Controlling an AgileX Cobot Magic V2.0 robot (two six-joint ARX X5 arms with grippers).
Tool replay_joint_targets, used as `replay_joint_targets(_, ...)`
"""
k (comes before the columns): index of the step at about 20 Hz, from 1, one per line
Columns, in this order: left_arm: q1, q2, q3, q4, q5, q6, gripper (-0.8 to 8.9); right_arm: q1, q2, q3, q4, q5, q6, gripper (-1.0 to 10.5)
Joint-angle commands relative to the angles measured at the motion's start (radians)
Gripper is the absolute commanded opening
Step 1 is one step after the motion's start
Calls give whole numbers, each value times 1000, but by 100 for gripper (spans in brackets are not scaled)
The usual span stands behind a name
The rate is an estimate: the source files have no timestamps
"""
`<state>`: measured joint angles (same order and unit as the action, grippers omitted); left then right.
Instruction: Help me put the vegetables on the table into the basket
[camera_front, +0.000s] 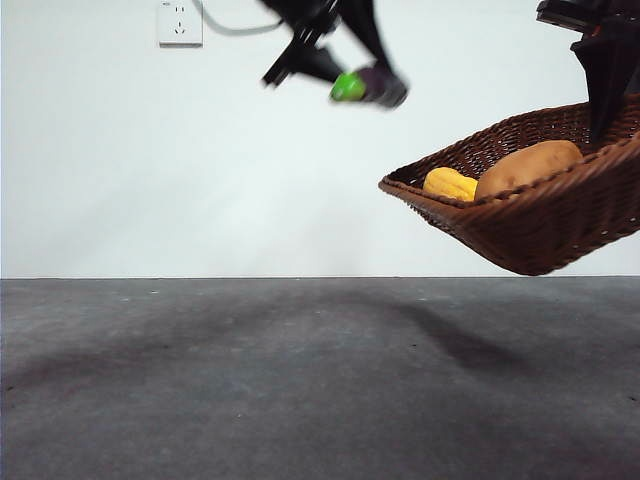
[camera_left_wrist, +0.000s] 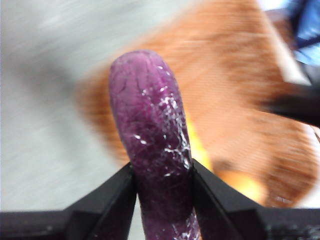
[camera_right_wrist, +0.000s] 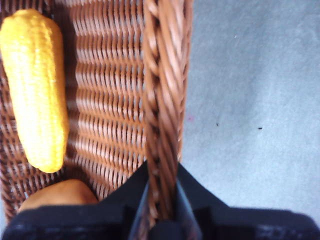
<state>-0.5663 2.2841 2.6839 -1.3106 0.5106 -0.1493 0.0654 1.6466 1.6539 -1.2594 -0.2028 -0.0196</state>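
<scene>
Two vegetables, corn cob (camera_front: 449, 184) and potato (camera_front: 527, 166), lay in the basket (camera_front: 540, 225), lifted off the worktop (camera_front: 300, 380) at right of the front view; the eggplant (camera_front: 365, 86) hung at upper centre. Left wrist view: left pincer (camera_left_wrist: 162, 182) clamped the eggplant. Right wrist view: right pincer (camera_right_wrist: 162, 200) gripped the braided rim (camera_right_wrist: 162, 100), centre frame.

We see a dark brown woven wicker basket (camera_right_wrist: 120, 100) with a braided rim, a bumpy matt yellow corn cob (camera_right_wrist: 35, 85), a glossy, finely wrinkled purple eggplant (camera_left_wrist: 152, 150), a smooth matt potato (camera_front: 525, 165) and a matt, mottled grey table (camera_front: 300, 380).
</scene>
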Motion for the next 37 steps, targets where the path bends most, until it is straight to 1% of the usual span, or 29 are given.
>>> replay_joint_targets(1,-50,-2,27,-5,27,14,-5,0,8,-34,25,-94,20,-17)
replay_joint_targets(2,-74,-1,27,-6,28,13,-5,0,8,-55,42,-158,19,-17)
replay_joint_targets(3,-93,-1,26,-6,27,13,-5,0,8,-80,62,-200,21,-17)
replay_joint_targets(4,-113,0,26,-6,8,12,-5,0,8,-109,87,-221,32,-17)
replay_joint_targets(7,-166,1,26,-6,-148,3,-5,0,8,-215,167,-248,63,-17)
replay_joint_targets(8,-169,1,26,-7,-184,-1,-4,-1,8,-234,172,-256,64,-17)
replay_joint_targets(10,-168,1,26,-8,-195,-18,-4,-3,6,-237,175,-295,64,-17)
replay_joint_targets(12,-164,1,26,-8,-205,-31,-3,-9,-1,-233,187,-372,66,-17)
replay_joint_targets(13,-164,1,26,-8,-227,-40,0,-9,-3,-228,190,-401,70,-17)
replay_joint_targets(14,-163,1,26,-8,-252,-54,0,-9,-3,-221,188,-418,70,-17)
replay_joint_targets(16,-147,2,26,-8,-257,-84,7,-8,-4,-203,182,-445,70,-17)
replay_joint_targets(17,-142,4,25,-8,-256,-97,50,-8,-10,-198,183,-462,70,-17)
replay_joint_targets(18,-136,5,25,-8,-242,-101,139,-8,-19,-192,182,-476,70,-17)
replay_joint_targets(19,-132,5,25,-8,-226,-101,208,-8,-29,-186,182,-482,70,-17)
replay_joint_targets(20,-132,5,25,-8,-202,-101,230,-8,-41,-179,182,-482,70,-17)
replay_joint_targets(22,-132,5,25,-8,-170,-101,246,-8,-59,-167,179,-483,74,-17)
replay_joint_targets(23,-132,5,25,-8,-129,-102,322,-8,-67,-165,179,-486,77,-17)
replay_joint_targets(25,-132,5,25,-7,-122,-108,448,-7,-70,-164,172,-486,78,-17)
replay_joint_targets(27,-133,5,26,-6,-118,-108,450,-7,-70,-164,154,-486,69,-17)
replay_joint_targets(28,-130,0,27,-6,-118,-107,449,-7,-70,-164,151,-484,68,-17)
replay_joint_targets(30,-98,-42,30,-6,-118,-108,448,-8,-70,-164,151,-456,68,-17)
replay_joint_targets(33,-73,-177,30,-7,-118,-66,429,-8,-69,-164,158,-358,63,-17)
replay_joint_targets(34,-73,-237,30,-7,-118,-54,340,-8,-69,-164,161,-322,60,-17)
replay_joint_targets(36,-79,-362,29,-8,-120,-7,-8,-20,-58,-164,169,-294,52,-17)
replay_joint_targets(37,-95,-417,29,-8,-121,13,-8,-25,-46,-164,186,-294,53,-17)
